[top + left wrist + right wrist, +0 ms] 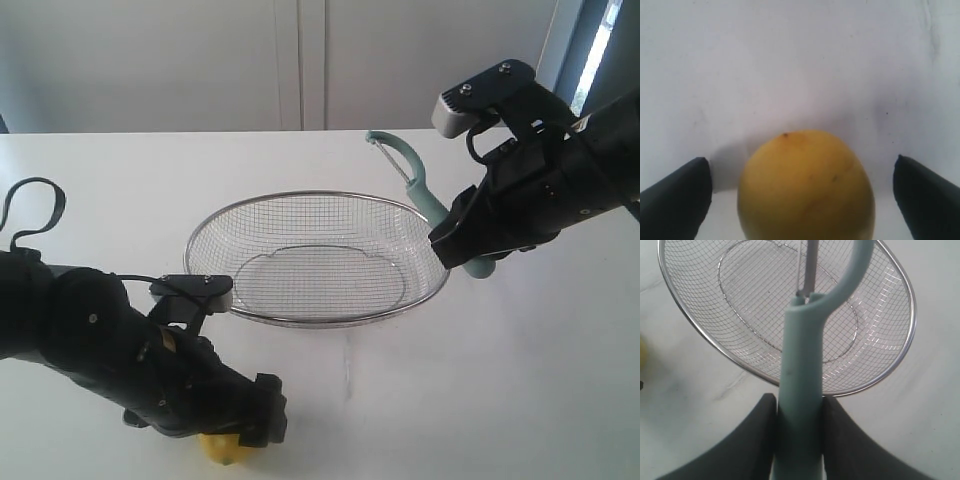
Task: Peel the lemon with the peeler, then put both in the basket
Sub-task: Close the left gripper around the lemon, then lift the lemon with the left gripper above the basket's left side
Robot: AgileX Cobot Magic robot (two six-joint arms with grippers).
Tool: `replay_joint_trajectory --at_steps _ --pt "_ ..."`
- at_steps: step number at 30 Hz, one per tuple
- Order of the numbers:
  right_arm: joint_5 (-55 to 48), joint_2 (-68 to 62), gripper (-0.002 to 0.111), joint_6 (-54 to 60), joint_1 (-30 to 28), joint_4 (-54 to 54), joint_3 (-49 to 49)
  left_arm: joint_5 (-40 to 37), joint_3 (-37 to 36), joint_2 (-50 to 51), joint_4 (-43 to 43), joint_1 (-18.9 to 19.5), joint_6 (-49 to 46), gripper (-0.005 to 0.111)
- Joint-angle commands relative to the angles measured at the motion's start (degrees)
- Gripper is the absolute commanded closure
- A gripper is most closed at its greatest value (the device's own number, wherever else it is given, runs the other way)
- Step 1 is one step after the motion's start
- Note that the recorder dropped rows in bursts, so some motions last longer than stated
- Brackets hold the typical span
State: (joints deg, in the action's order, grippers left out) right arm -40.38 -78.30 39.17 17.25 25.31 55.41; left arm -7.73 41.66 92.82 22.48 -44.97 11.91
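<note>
Though the left arm [100, 330] hides most of the lemon [222, 447], left hand [800, 161] splayed around it, right hand [799, 405] clamping peeler [800, 365] handle.

The shallow silver wire-mesh basket [300, 215] stands mid-desk [480, 400], the yellow lemon [222, 447] rests on the desk well apart at its 7 o'clock, and the pale teal peeler [420, 180] hangs tilted at its 2 o'clock, hooked head up, handle clamped in the right pincer [465, 255].

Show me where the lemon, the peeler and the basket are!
the lemon [807, 187]: left wrist view, middle of its yellow skin.
the peeler [799, 380]: right wrist view, on its teal handle.
the basket [310, 192]: exterior view, on its far rim.
</note>
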Motion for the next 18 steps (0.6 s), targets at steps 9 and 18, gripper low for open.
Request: replay_joint_trajectory --at_steps 9,18 --pt "0.4 0.1 0.108 0.5 -0.2 0.1 0.5 -4.6 0.6 0.4 3.2 -0.4 0.0 0.072" --pt "0.4 0.1 0.108 0.5 -0.2 0.1 0.5 -17.7 8.0 -4.3 2.5 -0.4 -20.6 0.107"
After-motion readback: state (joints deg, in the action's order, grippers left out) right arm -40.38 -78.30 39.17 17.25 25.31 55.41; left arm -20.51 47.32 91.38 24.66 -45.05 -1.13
